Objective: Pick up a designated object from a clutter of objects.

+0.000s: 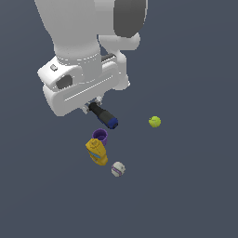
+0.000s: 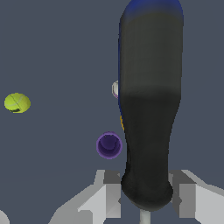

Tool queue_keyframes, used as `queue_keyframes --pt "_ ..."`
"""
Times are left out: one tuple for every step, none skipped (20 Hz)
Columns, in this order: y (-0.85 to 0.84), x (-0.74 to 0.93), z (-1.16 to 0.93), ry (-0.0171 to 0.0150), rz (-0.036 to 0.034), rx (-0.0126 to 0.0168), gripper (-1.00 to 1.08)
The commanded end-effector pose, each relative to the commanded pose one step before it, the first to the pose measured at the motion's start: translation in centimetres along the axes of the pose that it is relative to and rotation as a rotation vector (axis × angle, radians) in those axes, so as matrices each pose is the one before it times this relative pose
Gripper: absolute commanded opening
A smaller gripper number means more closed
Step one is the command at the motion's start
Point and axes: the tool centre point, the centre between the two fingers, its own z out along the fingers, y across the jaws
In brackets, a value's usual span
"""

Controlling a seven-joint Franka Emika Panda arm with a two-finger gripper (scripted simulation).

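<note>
There is one arm, and its gripper [image 1: 93, 106] holds one screwdriver [image 1: 104, 115]; in the exterior view the black handle with the blue cap sticks out from under the white hand, tilted down toward the exterior view's right, and it seems lifted clear of the other things. In the wrist view the screwdriver [image 2: 151, 109] fills the middle of the picture; the two fingers [image 2: 109, 194] stand one on each side of the base of the handle, closed against it, and a short piece of thin pale shaft shows under the handle between them. The jaws are therefore only as wide as the handle base.

On the dark floor [image 1: 195, 195] I count four other things, one of each kind; one purple cup [image 1: 100, 136], one mustard-yellow bottle [image 1: 96, 152], one white baseball [image 1: 118, 169], one yellow-green tennis ball [image 1: 155, 122]. The cup and the bottle are touching or nearly touching; I cannot tell which; the baseball is near the bottle, on the exterior view's right of it; the tennis ball lies well apart from these three.

In the wrist view the cup [image 2: 109, 145] shows its open mouth beside the handle; the tennis ball [image 2: 17, 103] is well apart from it; only a small white edge of the baseball [image 2: 115, 89] and a thin yellow edge of the bottle [image 2: 122, 123] show from behind the handle.
</note>
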Motion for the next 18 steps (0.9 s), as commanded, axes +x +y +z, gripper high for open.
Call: queue_keyframes --pt "1.307 -0.767 -2.015 -0.00086 -0.00062 -0.00015 -1.00" --pt "0.461 -0.245 -0.658 0.00000 0.00000 0.00000 -1.00" --pt "0.424 -0.225 -0.609 -0.00044 0.00034 -0.00041 -1.00" --pt "0.395 -0.204 -0.556 0.00000 0.00000 0.00000 -1.00" --pt "0.364 -0.183 -0.507 0.00000 0.00000 0.00000 -1.00" --pt "0.328 -0.161 -0.462 -0.00043 0.00035 -0.00041 -1.00" --pt "0.305 -0.143 -0.416 0.00000 0.00000 0.00000 -1.00" --pt "0.280 -0.129 -0.380 0.00000 0.00000 0.00000 -1.00" --pt "0.256 -0.116 -0.345 0.00000 0.00000 0.00000 -1.00" --pt "0.227 -0.104 -0.313 -0.00029 0.00026 -0.00029 -1.00" --pt "0.205 -0.090 -0.273 0.00000 0.00000 0.00000 -1.00" --pt "0.180 -0.078 -0.239 0.00000 0.00000 0.00000 -1.00" --pt "0.156 -0.066 -0.205 0.00000 0.00000 0.00000 -1.00" --pt "0.132 -0.053 -0.172 0.00000 0.00000 0.00000 -1.00" --pt "0.109 -0.041 -0.139 0.00000 0.00000 0.00000 -1.00" --pt "0.086 -0.028 -0.107 0.00000 0.00000 0.00000 -1.00" --pt "0.064 -0.016 -0.075 0.00000 0.00000 0.00000 -1.00" --pt "0.041 -0.003 -0.044 0.00000 0.00000 0.00000 -1.00"
